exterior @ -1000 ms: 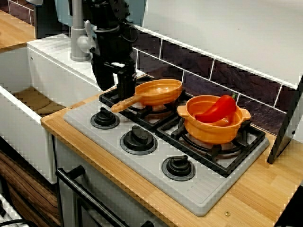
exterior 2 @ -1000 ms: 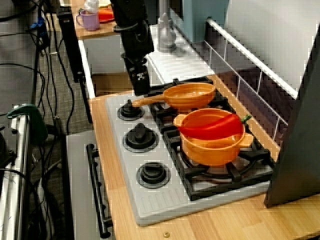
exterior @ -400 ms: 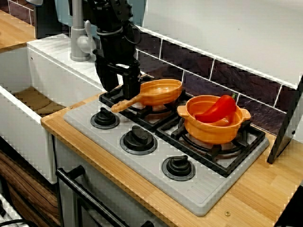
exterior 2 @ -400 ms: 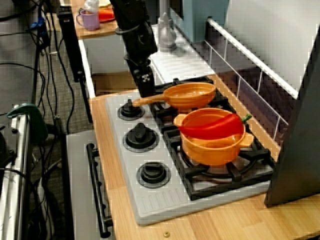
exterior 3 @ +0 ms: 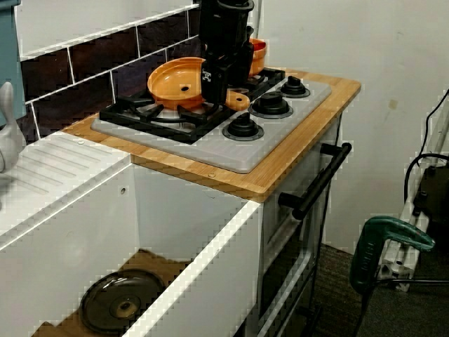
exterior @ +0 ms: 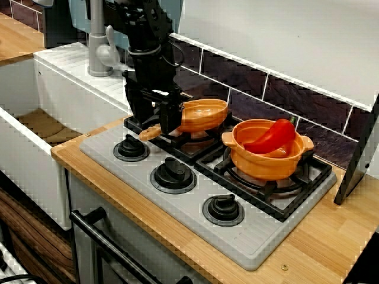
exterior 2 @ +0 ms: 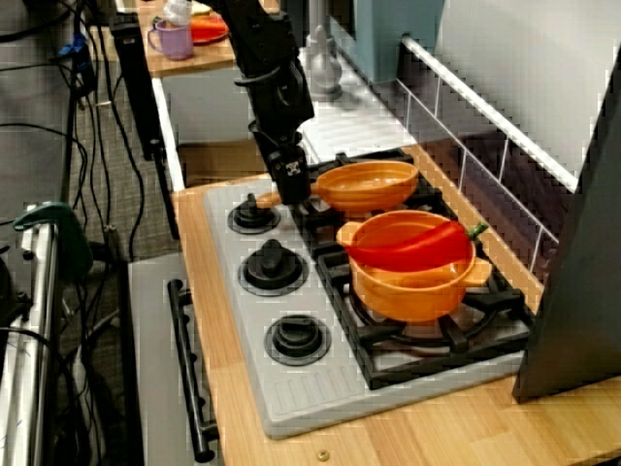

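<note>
Left of centre in the view from the side, my gripper [exterior: 155, 124] stands with fingers apart, straddling the handle [exterior: 147, 134] of the orange pan [exterior: 204, 113] on the stove [exterior: 189, 204], just left of the orange pot [exterior: 266, 165] holding a red pepper [exterior: 271, 136].

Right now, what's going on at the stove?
The robot's hand sits low over the handle of the orange frying pan on the stove. Its fingers stand on either side of the handle, but whether they grip it is unclear. The orange pot beside it holds a red pepper.
</note>
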You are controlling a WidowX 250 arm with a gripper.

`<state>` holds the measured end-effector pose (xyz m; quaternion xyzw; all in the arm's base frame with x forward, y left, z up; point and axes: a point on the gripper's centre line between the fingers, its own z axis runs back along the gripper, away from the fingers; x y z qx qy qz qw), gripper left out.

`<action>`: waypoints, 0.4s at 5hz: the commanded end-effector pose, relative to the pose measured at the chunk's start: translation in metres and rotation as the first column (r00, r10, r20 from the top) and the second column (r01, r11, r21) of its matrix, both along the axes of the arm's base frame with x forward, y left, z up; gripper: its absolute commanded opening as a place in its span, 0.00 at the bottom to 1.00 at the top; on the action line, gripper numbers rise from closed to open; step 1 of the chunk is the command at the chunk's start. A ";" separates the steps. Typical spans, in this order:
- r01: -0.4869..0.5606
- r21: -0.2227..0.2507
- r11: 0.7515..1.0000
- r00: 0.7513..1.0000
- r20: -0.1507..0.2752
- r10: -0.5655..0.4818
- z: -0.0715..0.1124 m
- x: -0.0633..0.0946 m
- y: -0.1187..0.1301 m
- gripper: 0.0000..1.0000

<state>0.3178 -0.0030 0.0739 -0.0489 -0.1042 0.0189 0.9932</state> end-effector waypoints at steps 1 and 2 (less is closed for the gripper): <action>-0.034 0.012 0.999 0.999 0.005 0.034 -0.003 0.010 0.000 1.00; -0.035 0.009 0.999 0.999 0.002 0.035 -0.003 0.013 0.001 1.00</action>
